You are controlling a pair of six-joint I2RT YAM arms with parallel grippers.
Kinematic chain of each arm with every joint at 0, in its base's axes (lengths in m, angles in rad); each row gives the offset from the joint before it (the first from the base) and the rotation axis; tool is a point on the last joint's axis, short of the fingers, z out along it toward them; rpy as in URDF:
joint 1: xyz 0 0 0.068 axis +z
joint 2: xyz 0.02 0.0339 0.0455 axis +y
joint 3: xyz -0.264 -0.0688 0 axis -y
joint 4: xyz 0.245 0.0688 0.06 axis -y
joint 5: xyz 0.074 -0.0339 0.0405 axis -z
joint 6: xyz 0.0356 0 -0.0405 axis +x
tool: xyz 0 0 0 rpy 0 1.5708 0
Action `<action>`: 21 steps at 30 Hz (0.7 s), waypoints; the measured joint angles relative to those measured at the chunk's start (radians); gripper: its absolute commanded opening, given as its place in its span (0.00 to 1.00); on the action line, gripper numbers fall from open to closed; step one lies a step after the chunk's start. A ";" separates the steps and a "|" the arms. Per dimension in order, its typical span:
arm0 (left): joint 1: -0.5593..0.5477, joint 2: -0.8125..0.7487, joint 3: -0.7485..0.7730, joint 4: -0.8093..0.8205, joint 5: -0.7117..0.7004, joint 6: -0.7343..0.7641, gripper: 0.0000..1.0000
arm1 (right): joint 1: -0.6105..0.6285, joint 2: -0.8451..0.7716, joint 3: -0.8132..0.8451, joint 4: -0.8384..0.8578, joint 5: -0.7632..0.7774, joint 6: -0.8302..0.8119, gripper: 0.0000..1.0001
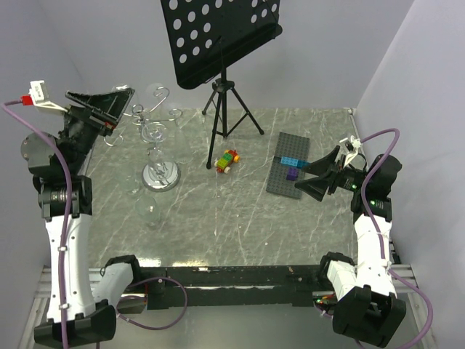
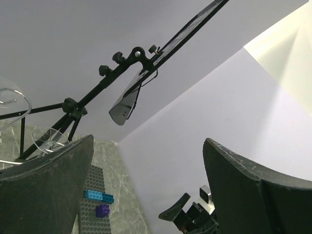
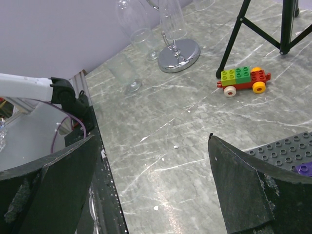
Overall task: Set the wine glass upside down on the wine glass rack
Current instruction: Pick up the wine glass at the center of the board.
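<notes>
Left gripper (image 1: 120,109) and right gripper (image 1: 316,174) gape empty — chrome wine glass rack (image 1: 160,174) shows curled hooks, mirror-round base.

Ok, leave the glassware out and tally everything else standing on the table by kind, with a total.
Wine glass rack: 1
Music stand: 1
Toy brick car: 1
Grey baseplate: 1
Blue brick strip: 1
Purple brick: 1
Total: 6

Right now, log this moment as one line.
left claw open, empty, raised near wine glass rack | right claw open, empty, by grey baseplate | wine glass upright on table, not racked
</notes>
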 measured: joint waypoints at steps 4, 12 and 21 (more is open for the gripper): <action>0.000 -0.035 -0.011 -0.023 -0.019 0.013 0.97 | 0.000 0.000 0.000 0.003 0.000 0.000 1.00; 0.000 -0.130 -0.031 -0.089 -0.041 0.060 0.97 | 0.006 0.000 0.000 0.006 0.000 0.000 1.00; -0.014 -0.226 0.006 -0.261 -0.108 0.227 0.97 | 0.009 0.000 0.000 0.010 0.000 0.003 1.00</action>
